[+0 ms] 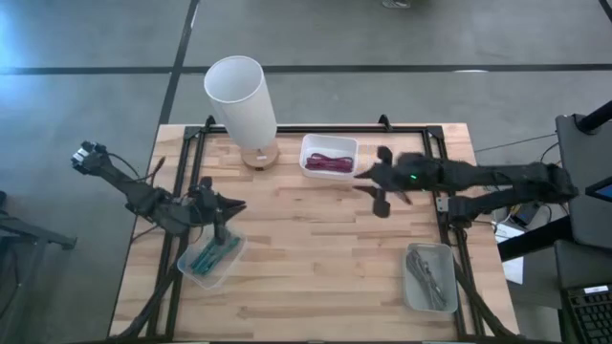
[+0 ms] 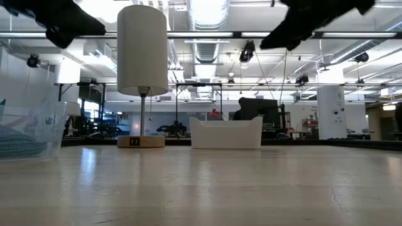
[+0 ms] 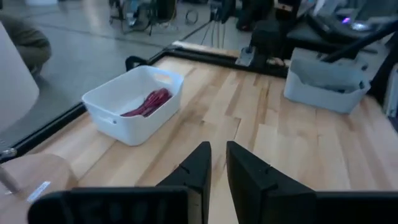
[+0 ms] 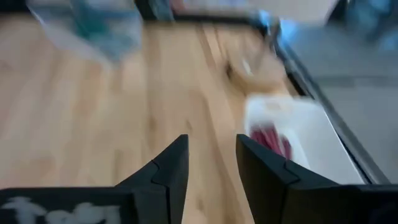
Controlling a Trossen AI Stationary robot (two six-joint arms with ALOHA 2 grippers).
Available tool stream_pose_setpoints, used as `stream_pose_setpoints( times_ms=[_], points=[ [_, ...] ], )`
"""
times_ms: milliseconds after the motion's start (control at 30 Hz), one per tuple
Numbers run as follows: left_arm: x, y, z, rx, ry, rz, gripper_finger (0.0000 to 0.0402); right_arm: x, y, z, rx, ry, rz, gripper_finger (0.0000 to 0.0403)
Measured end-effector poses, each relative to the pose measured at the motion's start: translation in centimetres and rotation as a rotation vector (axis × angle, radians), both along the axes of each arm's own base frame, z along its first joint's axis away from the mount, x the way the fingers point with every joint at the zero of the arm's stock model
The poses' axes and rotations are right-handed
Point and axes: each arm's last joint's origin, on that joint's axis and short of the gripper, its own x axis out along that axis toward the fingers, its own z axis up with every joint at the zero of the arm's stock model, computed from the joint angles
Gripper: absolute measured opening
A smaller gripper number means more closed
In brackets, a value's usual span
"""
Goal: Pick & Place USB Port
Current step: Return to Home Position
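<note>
A white bin (image 1: 308, 143) at the table's far edge holds a bundle of red cables (image 1: 328, 163), also seen in the left wrist view (image 3: 148, 102). My right gripper (image 1: 366, 182) hovers open just right of that bin, well above the table, with nothing between its fingers (image 4: 211, 158). My left gripper (image 1: 234, 205) is raised over the far corner of a clear bin of teal cables (image 1: 210, 258). Its fingers (image 3: 218, 165) stand a narrow gap apart and hold nothing.
A lamp with a tall white shade (image 1: 241, 96) stands on a round wooden base (image 1: 258, 155) left of the white bin. A grey bin of grey cables (image 1: 428, 277) sits at the near right corner. Bare wood lies across the table's middle (image 1: 316, 248).
</note>
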Motion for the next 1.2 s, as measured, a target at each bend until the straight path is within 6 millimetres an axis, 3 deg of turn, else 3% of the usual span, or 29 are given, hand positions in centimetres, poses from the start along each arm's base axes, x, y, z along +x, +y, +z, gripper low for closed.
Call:
stream_pose_setpoints(
  times_ms=[167,267,667,867,1200],
  points=[
    [-0.1,0.1,-1.9,0.032,-0.17,-0.164,0.0049,-2.7,0.8,-2.0,0.022,-0.334,0.113,0.0122],
    [-0.4,0.3,-2.4,0.109,-0.27,-0.225,0.0048,-4.1,1.1,-2.9,0.064,-0.434,0.162,0.0121],
    [-3.0,2.2,-4.7,0.153,-0.361,-0.191,0.0048,-7.6,1.4,-6.3,0.1,-0.491,0.152,0.0132],
    [-3.1,2.2,-6.9,0.148,-0.409,-0.303,0.0048,-8.1,1.4,-7.7,0.127,-0.483,0.146,0.0123],
    [-3.0,3.0,-7.3,0.246,-0.421,-0.263,0.0048,-8.5,1.6,-9.7,0.128,-0.438,0.175,0.0109]
  ],
)
